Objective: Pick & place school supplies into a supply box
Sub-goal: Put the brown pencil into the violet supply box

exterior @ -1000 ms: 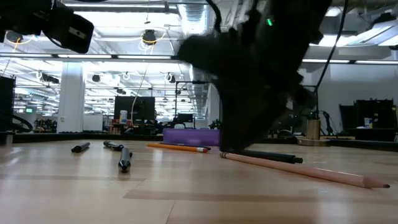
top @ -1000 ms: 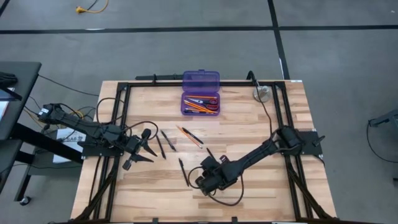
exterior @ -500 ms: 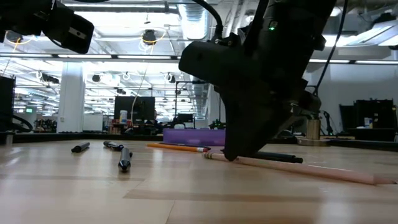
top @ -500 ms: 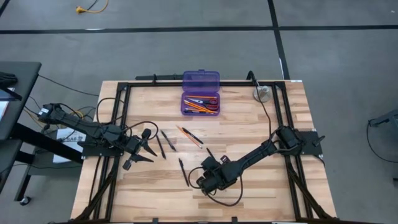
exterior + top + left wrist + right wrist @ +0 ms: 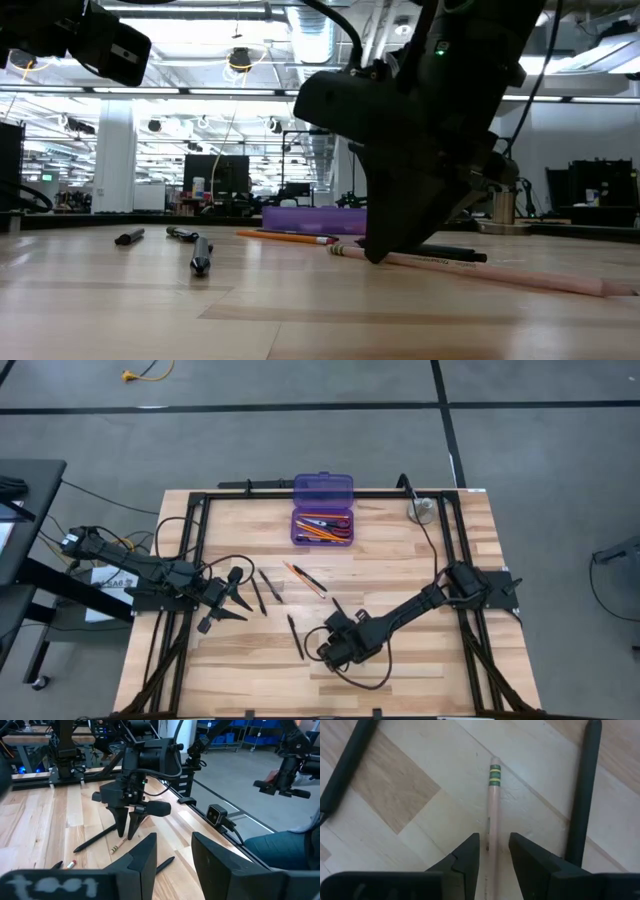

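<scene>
Right tool (image 5: 492, 851) stood apart astride pencil (image 5: 493, 820), near-side of supply box (image 5: 322, 525) | step: grasp | next: close, lift, carry boxward

One purple box (image 5: 322, 510), two grippers, several pens.

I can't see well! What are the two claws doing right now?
Left gripper: open, holding nothing, above the table.
Right gripper: open, down at the table with its fingers either side of a pencil, not gripping yet.

Matt wooden table (image 5: 420, 575), translucent plastic box (image 5: 322, 488)
</scene>
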